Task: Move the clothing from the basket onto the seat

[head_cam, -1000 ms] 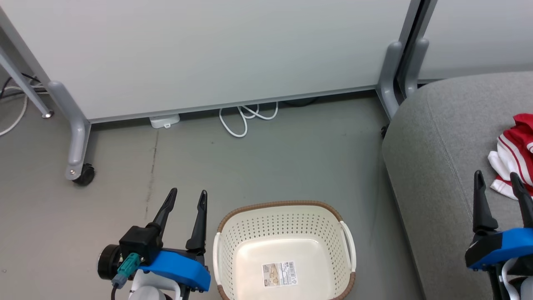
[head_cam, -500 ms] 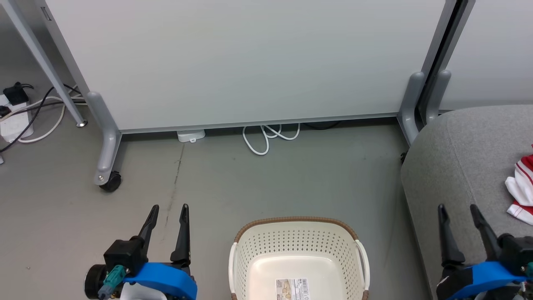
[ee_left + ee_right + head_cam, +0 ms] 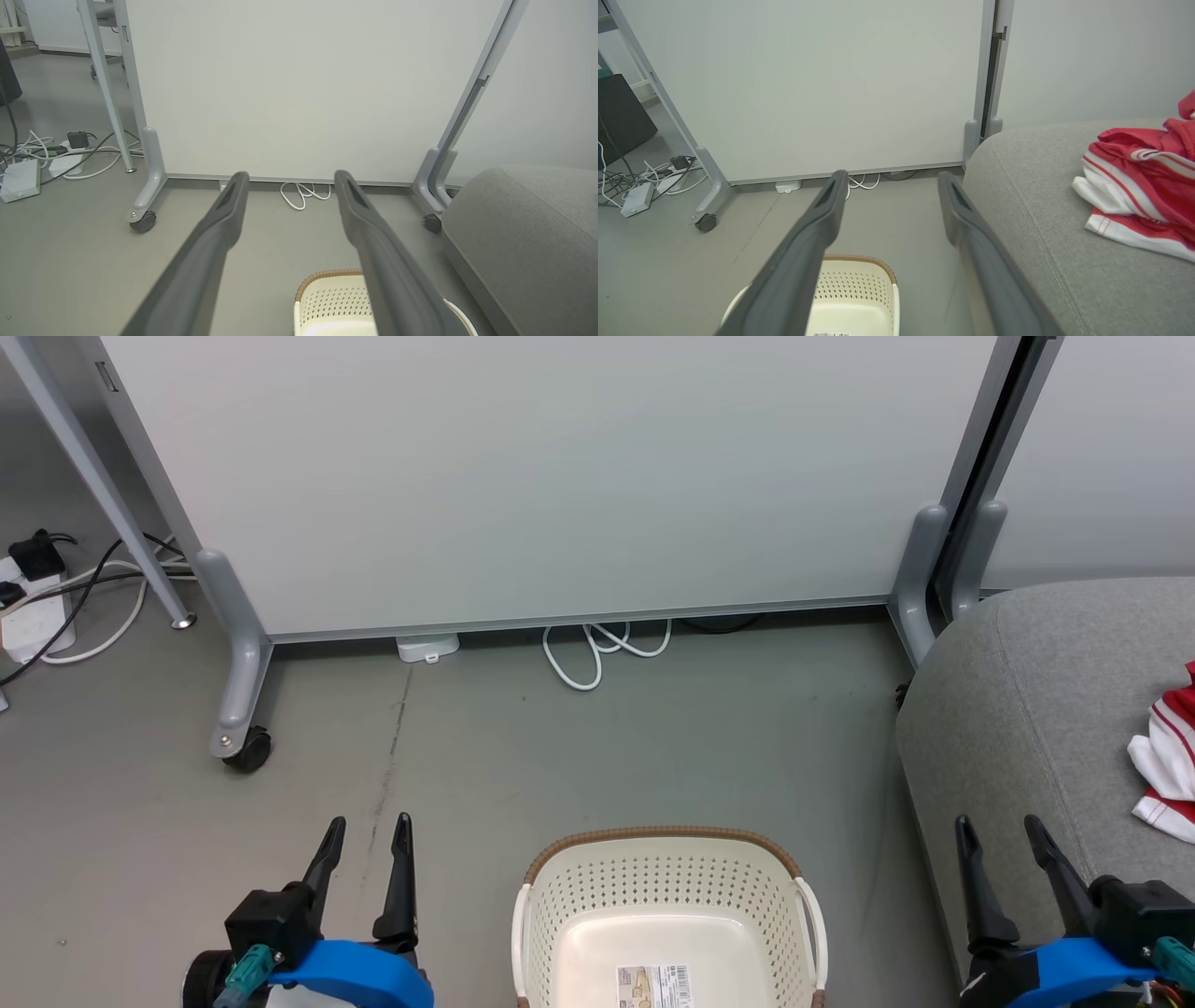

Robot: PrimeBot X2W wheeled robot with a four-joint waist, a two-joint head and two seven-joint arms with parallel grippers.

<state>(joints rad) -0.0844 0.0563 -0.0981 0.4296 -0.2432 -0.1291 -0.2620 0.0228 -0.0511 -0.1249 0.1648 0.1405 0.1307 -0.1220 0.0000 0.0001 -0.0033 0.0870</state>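
Observation:
The cream basket (image 3: 571, 896) with its brown rim stands on the floor at the bottom centre; inside it I see just a label sticker (image 3: 656, 985). The red and white clothing (image 3: 1167, 756) lies on the grey seat (image 3: 1027, 709) at the right, and shows in the right wrist view as a heap (image 3: 1143, 186) on the cushion (image 3: 1041, 210). My left gripper (image 3: 369, 826) hangs open over the floor left of the basket. My right gripper (image 3: 999, 826) is open at the seat's near edge, apart from the clothing. Both grippers hold nothing.
A white partition panel (image 3: 560, 476) on grey wheeled legs (image 3: 238, 709) stands behind the basket. A white cable loop (image 3: 597, 649) lies under it. A power strip with cords (image 3: 37, 607) sits at the far left. Grey floor stretches between the panel and basket.
The head camera has tilted up and left, so the basket and seat slid down and right in the picture. Both grippers have drawn back toward the bottom edge, still open.

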